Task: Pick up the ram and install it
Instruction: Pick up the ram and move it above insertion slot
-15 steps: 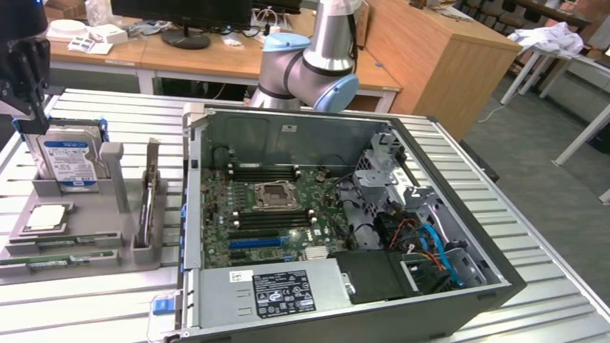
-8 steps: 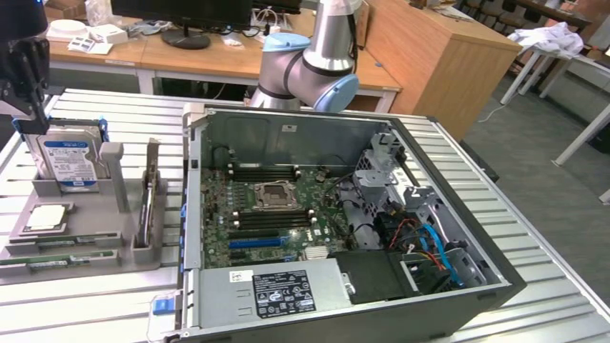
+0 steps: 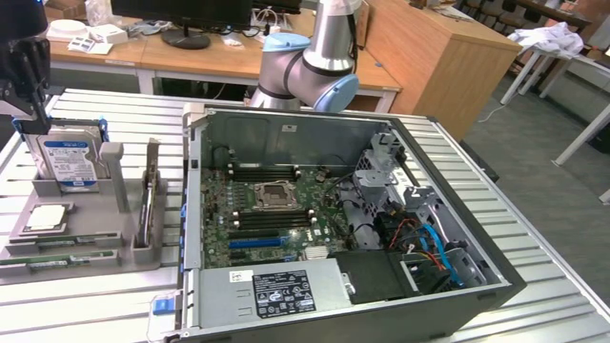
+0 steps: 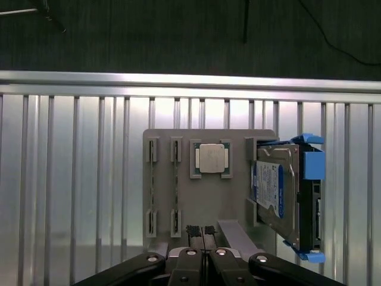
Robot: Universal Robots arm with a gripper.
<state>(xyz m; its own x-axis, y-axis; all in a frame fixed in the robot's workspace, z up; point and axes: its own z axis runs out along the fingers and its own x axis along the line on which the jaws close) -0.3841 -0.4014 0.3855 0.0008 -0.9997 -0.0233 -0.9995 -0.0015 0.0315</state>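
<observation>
Green ram (image 4: 177, 190) lies slotted in the grey holder (image 4: 231, 196) under my gripper (image 4: 199, 230), whose fingertips (image 4: 192, 230) the wrist view shows pressed together and empty, while the exterior view adds the open computer case (image 3: 267, 139).

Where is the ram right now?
The ram sits in slots of the grey holder, beside the CPU chip, across it from the hard drive; the holder lies on the exterior view's left of the open computer case.

Bright, even overhead light, soft shadows inside the computer case (image 3: 276, 139), glare on the ribbed table (image 4: 71, 179)
</observation>
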